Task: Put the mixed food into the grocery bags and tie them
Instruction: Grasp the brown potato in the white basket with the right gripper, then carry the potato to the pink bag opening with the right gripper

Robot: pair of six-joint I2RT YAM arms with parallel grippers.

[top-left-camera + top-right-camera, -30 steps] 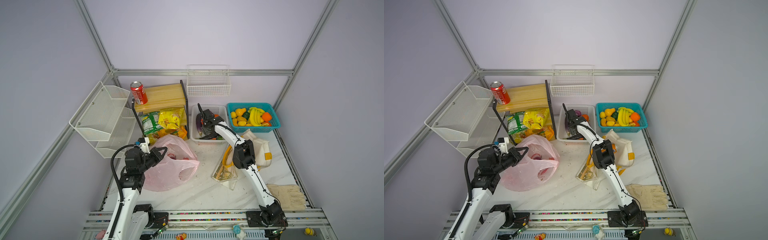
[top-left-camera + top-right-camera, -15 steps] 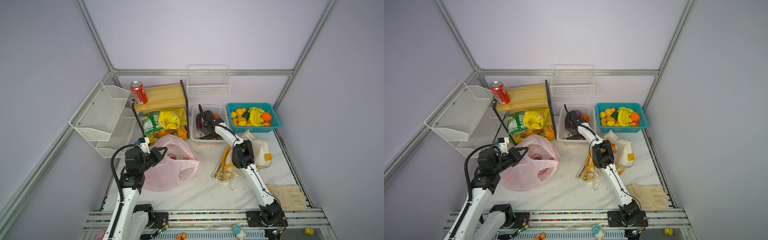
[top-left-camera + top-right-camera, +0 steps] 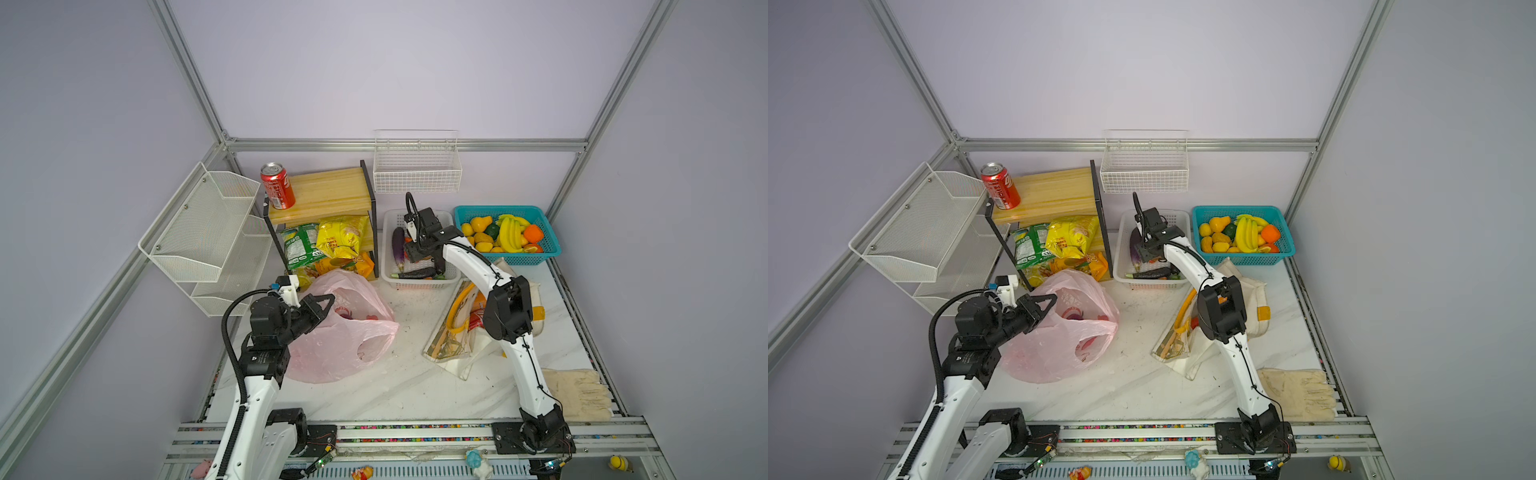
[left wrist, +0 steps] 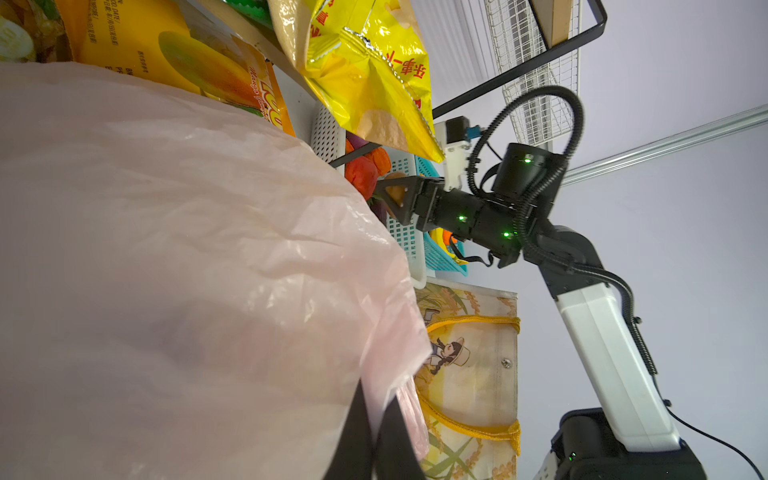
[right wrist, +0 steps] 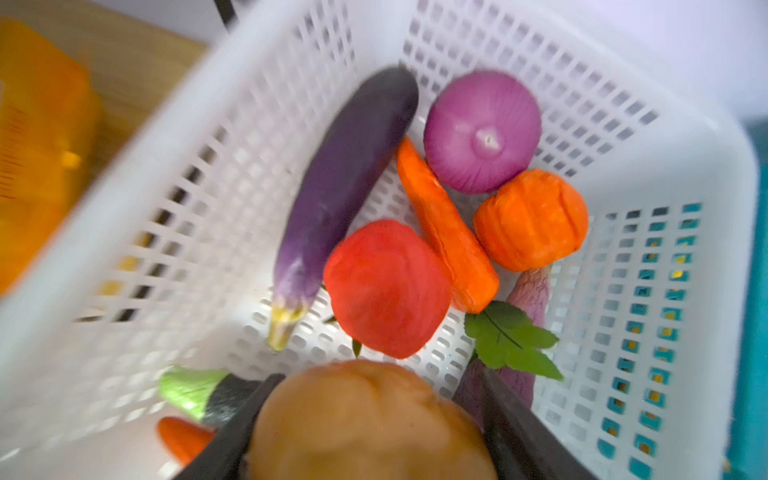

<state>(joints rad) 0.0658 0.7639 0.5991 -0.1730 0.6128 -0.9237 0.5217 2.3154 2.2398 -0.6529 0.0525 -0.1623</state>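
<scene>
Packing seems partway: left end effector [image 4: 375, 411] pinches the pink bag [image 3: 345, 336], right end effector [image 5: 380, 378] grasps a potato [image 5: 370, 428] in the twelve-o'clock basket [image 3: 419, 285]; can [image 3: 277, 186] and tying remain.

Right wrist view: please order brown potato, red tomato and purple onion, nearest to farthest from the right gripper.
1. brown potato: in the right gripper.
2. red tomato: middle of the white basket.
3. purple onion: by its far wall.

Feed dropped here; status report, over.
Left pincer shut on rim of thin pink plastic bag. Right pincer shut on brown toy potato at white plastic basket. Red toy tomato close by.
</scene>
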